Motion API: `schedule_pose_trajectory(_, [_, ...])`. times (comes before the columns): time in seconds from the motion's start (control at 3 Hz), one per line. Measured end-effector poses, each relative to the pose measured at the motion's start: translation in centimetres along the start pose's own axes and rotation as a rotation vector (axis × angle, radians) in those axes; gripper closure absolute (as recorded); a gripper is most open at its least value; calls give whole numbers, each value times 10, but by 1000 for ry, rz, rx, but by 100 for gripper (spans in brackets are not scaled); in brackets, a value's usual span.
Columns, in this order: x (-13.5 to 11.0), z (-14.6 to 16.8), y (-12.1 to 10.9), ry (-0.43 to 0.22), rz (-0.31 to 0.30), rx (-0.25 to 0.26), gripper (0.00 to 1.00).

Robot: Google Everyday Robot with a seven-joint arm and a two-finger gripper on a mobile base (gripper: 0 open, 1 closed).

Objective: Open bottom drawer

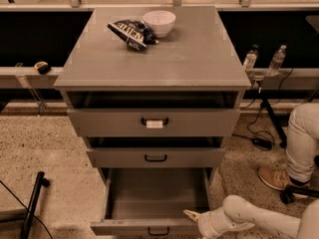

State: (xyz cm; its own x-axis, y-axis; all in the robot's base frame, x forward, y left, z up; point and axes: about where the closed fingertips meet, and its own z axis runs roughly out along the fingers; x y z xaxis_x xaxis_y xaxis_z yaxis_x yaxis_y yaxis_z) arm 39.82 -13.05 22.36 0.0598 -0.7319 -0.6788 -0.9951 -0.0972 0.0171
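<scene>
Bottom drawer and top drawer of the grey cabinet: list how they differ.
The grey bottom drawer is pulled far out, grey interior showing; the grey top drawer shows only a dark strip of interior. The top drawer's handle carries a white tag; the bottom drawer's is bare. The top drawer's front looks wider than the bottom drawer's. Both have flat fronts and black loop handles. The white gripper sits by the bottom drawer's front right corner.
</scene>
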Motion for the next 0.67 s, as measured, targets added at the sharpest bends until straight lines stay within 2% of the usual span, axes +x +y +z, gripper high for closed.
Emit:
schedule_pose_trajectory(0.33, [28,17,-13,54,57,-8,2])
schedule_pose_trajectory(0.67, [41,29,-14,78,86,-36,3])
